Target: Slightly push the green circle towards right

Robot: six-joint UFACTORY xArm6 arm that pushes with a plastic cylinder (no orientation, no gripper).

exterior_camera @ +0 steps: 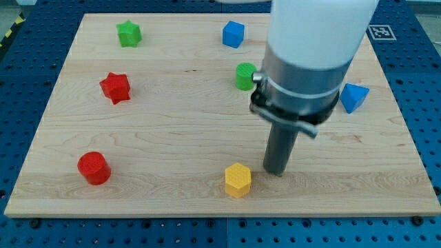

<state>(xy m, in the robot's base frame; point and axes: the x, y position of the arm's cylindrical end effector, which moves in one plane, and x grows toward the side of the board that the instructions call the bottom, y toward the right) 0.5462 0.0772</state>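
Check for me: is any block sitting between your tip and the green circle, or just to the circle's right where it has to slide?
No block visible between my tip and the green circle; the yellow hexagon sits left of my tip, off that line. My own arm hides the board just right of the circle; the blue block shows beyond it.

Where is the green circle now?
The green circle sits in the board's upper middle, below the blue cube, partly hidden on its right by the arm. My tip is well below it, beside the yellow hexagon.
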